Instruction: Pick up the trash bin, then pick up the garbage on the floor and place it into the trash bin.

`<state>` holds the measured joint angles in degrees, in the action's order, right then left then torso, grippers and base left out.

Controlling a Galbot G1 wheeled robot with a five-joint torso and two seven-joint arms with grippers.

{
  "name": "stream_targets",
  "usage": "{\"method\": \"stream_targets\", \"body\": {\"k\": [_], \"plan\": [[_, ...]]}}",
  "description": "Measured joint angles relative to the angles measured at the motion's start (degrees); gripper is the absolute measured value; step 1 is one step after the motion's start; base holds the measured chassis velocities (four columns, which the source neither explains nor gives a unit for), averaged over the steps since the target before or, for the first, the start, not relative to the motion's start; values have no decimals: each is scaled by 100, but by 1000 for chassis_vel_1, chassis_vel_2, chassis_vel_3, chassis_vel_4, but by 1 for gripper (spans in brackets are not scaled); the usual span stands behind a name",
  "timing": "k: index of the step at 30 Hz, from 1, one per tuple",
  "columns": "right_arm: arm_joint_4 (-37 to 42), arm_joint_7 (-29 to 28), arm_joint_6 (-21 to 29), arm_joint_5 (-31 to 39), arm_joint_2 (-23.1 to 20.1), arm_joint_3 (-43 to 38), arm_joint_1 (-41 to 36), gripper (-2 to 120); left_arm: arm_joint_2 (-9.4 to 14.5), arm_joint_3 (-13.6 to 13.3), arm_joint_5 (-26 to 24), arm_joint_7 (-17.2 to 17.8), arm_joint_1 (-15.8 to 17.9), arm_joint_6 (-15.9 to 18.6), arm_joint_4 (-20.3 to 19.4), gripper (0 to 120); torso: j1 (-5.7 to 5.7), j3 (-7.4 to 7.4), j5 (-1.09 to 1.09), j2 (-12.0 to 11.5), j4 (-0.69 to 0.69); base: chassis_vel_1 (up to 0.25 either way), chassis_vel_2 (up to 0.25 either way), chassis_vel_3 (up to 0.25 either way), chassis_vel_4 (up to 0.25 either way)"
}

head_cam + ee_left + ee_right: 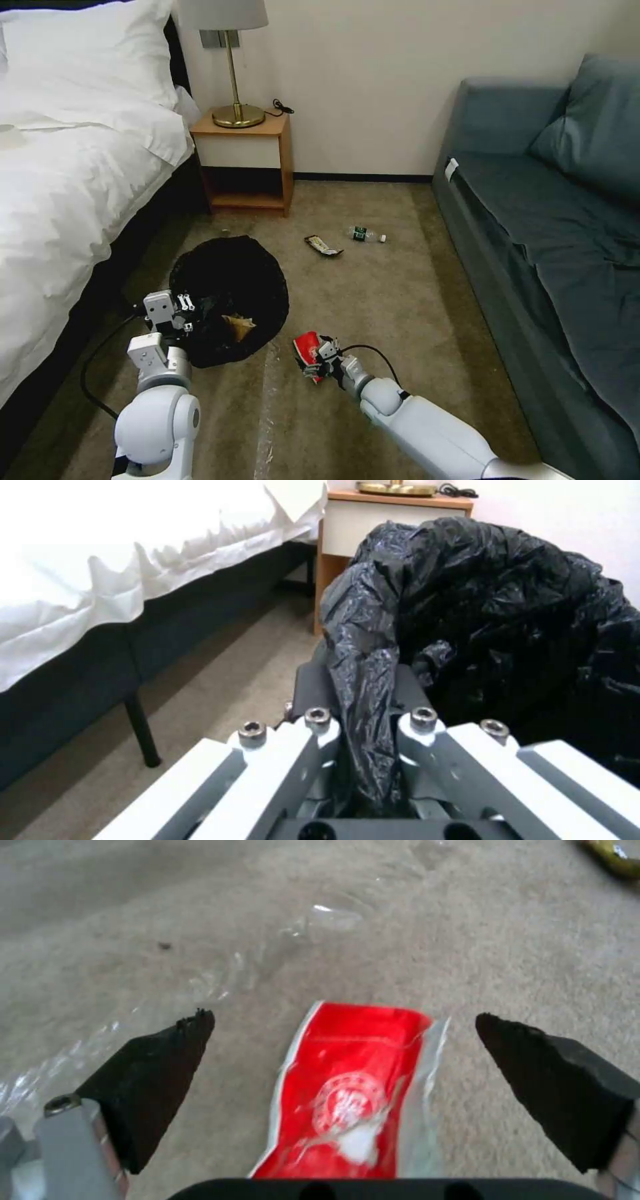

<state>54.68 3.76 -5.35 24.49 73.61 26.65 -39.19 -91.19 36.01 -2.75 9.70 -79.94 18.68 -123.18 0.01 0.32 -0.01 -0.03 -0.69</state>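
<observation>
the left gripper (363, 720) is pinched tight on the black-bagged rim of the trash bin (230, 297), which sits just ahead of it beside the bed (73, 173), with a brown paper bag (239, 326) lying inside. the right gripper (347, 1040) is spread wide, its two dark fingertips (157, 1060) on either side of the red snack packet (350, 1090) on the carpet (400, 293). well beyond it lie a dark-and-yellow wrapper (323, 246) and a small bottle (365, 235).

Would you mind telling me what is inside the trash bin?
A crumpled brown paper bag lies inside the trash bin. The black liner hides anything beneath.
</observation>
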Motion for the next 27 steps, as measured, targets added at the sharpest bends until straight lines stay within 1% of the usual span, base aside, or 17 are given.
{"method": "stream_targets", "body": {"k": [2, 4, 10, 12, 13, 14, 16, 17, 18, 20, 21, 24, 25, 26, 27], "plan": [[-33, 14, 25, 19, 15, 0, 25, 100, -7, -3, 11, -1, 0, 0, 1, 5, 0, 0, 0, -1, 0, 0, 0, 0, 0], [-361, 136, 187, 115, 126, -17, 201, 100, -62, -15, 74, -1, -13, -4, 0, 5, 0, 0, 0, 0, 1, 0, 0, 0, 0], [-666, 383, 255, 178, 176, -73, 247, 100, -91, -15, 108, -5, -58, -17, -43, 5, 0, 0, 0, 0, 0, 0, 0, 0, 0], [-872, 610, 128, 53, 193, -120, 232, 100, -93, 2, 117, -5, -75, -23, -64, 5, 0, 1, 0, 0, 0, 0, 0, 0, 0], [-872, 610, 128, 53, 193, -120, 232, 100, -93, 2, 117, -5, -75, -23, -64, 5, 0, 1, 0, 0, 0, 0, 0, 0, 0], [-947, 662, 16, 13, 207, -143, 223, 97, -94, 2, 117, -5, -79, -24, -69, 5, 0, 0, 0, 0, 0, 0, 0, 0, 0], [-969, 678, -27, 3, 211, -150, 219, 95, -94, 2, 119, -5, -81, -25, -71, 5, 0, 0, 0, 0, 0, 0, 0, 0, 0], [-999, 709, -110, -34, 217, -171, 206, 88, -94, 2, 120, -5, -84, -27, -73, 5, 0, 0, 0, 0, 0, 0, 0, 0, 0], [-999, 709, -110, -34, 217, -171, 206, 88, -94, 2, 120, -5, -84, -27, -73, 5, 0, 0, 0, 0, 0, 0, 0, 0, 0], [-1017, 711, -197, -69, 247, -241, 180, 76, -100, 1, 122, -5, -81, -28, -75, 5, 0, 0, 0, 0, 0, 0, 0, 0, 0], [-1017, 711, -197, -69, 247, -241, 180, 76, -100, 1, 122, -5, -81, -28, -75, 5, 0, 0, 0, 0, 0, 0, 0, 0, 0], [-1033, 703, -278, -91, 279, -311, 153, 61, -100, -2, 107, -3, -77, -29, -75, 5, 0, 0, 0, 0, 1, 0, 0, 0, 0], [-1033, 703, -278, -91, 279, -311, 153, 61, -100, -2, 107, -3, -77, -29, -75, 5, 0, 0, 0, 0, 1, 0, 0, 0, 0], [-1028, 703, -296, -102, 279, -327, 133, 54, -100, -9, 70, 1, -78, -29, -75, 5, 0, 0, 0, 0, 0, 0, 0, 0, 0], [-1028, 703, -296, -102, 279, -327, 133, 54, -100, -9, 70, 1, -78, -29, -75, 5, 0, 0, 0, 0, 0, 0, 0, 0, 0]]}}
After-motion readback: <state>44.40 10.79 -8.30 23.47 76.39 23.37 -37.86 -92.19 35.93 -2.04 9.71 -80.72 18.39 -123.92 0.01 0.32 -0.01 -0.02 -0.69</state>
